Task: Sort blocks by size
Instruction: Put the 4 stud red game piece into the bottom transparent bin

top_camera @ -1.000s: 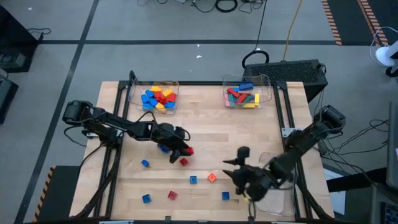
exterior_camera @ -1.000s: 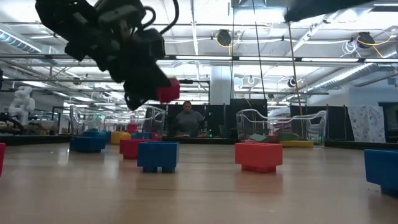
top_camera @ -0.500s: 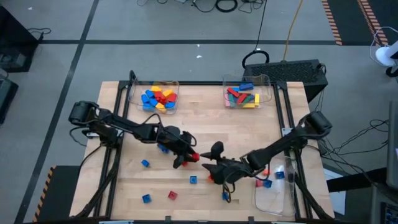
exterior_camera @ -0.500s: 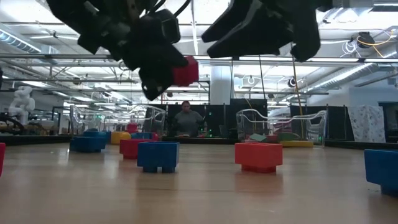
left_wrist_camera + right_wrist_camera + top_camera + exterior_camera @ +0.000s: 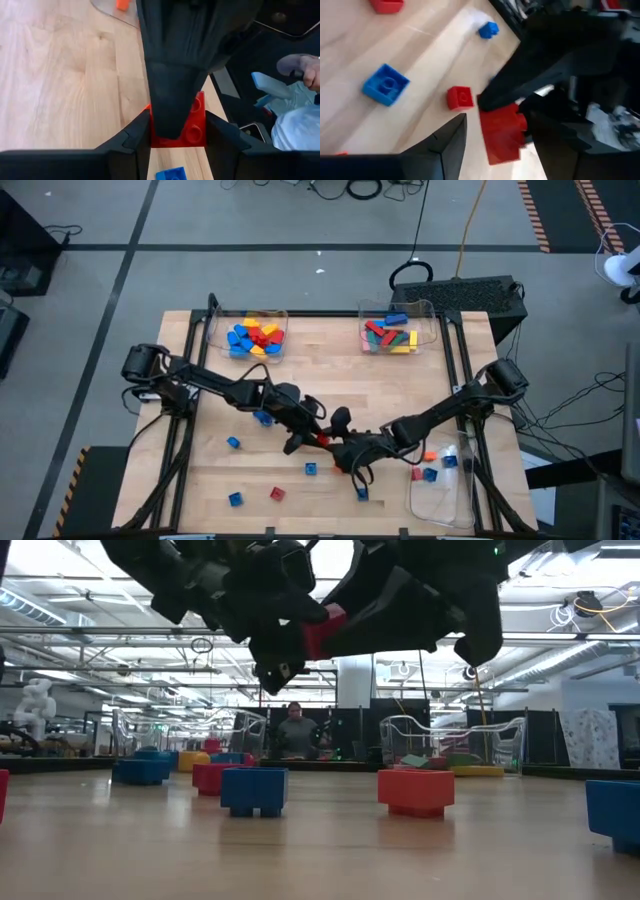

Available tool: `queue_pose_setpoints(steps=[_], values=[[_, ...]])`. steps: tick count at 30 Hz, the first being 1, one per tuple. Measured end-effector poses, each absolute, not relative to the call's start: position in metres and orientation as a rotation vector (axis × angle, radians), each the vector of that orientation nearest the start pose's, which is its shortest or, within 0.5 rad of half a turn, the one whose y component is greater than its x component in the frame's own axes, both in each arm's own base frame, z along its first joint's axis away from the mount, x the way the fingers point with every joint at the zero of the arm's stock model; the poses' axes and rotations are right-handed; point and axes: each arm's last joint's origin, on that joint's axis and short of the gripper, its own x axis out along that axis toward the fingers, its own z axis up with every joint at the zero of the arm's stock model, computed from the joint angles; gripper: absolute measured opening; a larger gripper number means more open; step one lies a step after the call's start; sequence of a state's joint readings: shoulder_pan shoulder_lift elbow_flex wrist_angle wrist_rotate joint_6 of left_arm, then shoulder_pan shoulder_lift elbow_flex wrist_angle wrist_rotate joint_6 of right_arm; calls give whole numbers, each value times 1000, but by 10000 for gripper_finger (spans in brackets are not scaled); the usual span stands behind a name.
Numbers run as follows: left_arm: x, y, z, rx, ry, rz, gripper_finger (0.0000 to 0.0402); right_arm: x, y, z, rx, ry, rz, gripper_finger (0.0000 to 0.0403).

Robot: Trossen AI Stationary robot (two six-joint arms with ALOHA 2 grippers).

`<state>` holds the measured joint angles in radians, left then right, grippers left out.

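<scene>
Red block (image 5: pixel 192 125) between black left gripper (image 5: pixel 175 132) fingers. Table (image 5: pixel 380 385) light wood. Loose blocks on it blue (image 5: pixel 233 499) and red (image 5: pixel 276 493). Clear trays (image 5: pixel 256 336) hold blue, red, yellow, green blocks.

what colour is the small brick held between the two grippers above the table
Red: the small plastic brick in the left gripper shows best in the left wrist view.

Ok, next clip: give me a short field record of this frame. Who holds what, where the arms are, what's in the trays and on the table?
left end effector: shut on red block, above table centre
right end effector: at the same red block, fingers either side; grip unclear
handover: looks under way
far trays: mixed coloured blocks in both
near-right tray: a few small blocks
table: loose blue and red blocks near front
</scene>
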<state>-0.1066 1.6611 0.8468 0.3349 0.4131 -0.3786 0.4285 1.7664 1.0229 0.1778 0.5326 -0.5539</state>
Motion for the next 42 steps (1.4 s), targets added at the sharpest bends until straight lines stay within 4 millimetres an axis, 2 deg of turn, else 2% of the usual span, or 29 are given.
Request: queue_pose_setpoints(steps=[6, 13, 15, 17, 19, 22, 26, 35, 42], values=[[341, -48, 185, -437, 578, -415, 143, 344, 138, 190, -777, 525, 71, 166], [341, -48, 185, -448, 577, -420, 143, 344, 138, 190, -794, 530, 69, 73], [341, -48, 185, -447, 576, -418, 146, 344, 138, 190, -794, 530, 70, 72], [341, -47, 185, -441, 575, -411, 174, 344, 138, 190, -766, 532, 54, 72], [341, -45, 185, -437, 575, -402, 219, 342, 141, 190, -723, 543, 10, 72], [339, -40, 183, -447, 617, -377, 276, 331, 146, 191, -693, 589, -58, 72], [331, -32, 182, -435, 699, -294, 307, 308, 154, 203, -592, 651, -109, 72], [296, -31, 196, -233, 852, 105, 311, 226, 175, 239, -155, 754, -166, 72], [265, -46, 203, -129, 971, 259, 312, 165, 194, 240, 119, 914, -218, 72]])
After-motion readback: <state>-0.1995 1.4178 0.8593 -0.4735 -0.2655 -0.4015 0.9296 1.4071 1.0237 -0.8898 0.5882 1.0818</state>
